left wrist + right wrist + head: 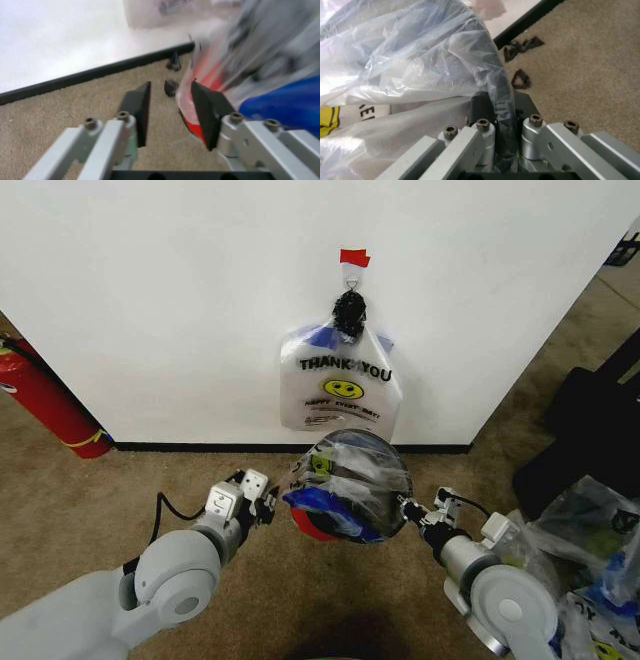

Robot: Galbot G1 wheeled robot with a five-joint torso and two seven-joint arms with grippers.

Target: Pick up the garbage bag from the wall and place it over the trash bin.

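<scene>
1. The right gripper (502, 150) has its fingers (482, 138) pressed together on a gathered fold of the garbage bag (348, 485), at the bag's right edge in the head view.
2. The left gripper (170, 112) stands with fingers (140, 110) spread; the bag's edge is just beside one finger.
3. The bag lies draped over the trash bin (312, 525), at lower centre of the head view, below the wall (150, 300).

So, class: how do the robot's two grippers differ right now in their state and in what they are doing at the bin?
The right gripper is shut on the garbage bag, pinching its plastic at the trash bin rim. The left gripper is open and holds nothing, one finger beside the bin's red base. Both sit low at the bin, on opposite sides.
</scene>
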